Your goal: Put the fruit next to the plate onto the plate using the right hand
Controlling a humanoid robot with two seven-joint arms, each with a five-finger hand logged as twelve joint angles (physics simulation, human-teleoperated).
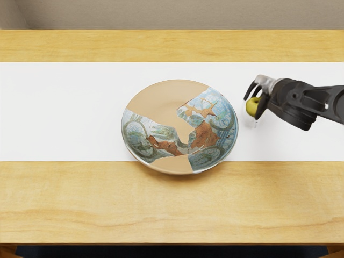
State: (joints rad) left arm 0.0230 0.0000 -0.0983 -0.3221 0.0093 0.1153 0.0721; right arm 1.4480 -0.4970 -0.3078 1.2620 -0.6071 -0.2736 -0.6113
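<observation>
The right arm (314, 103) enters from the right edge of the frame, in the upper right area, and runs nearly level toward the left. Its dark forearm housing widens at the wrist, where a lighter grey section joins the right hand (264, 92). The hand points toward the frame centre with the palm facing left and downward. The dark fingers (250, 89) are curled, one arching above and one closing from the right, clasping the fruit (251, 106).

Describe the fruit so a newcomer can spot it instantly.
Find the big patterned plate mid-table on the white strip. Just right of it, the dark right hand curls around the fruit: small, round, plain yellow-green, unlike the broad plate.
</observation>
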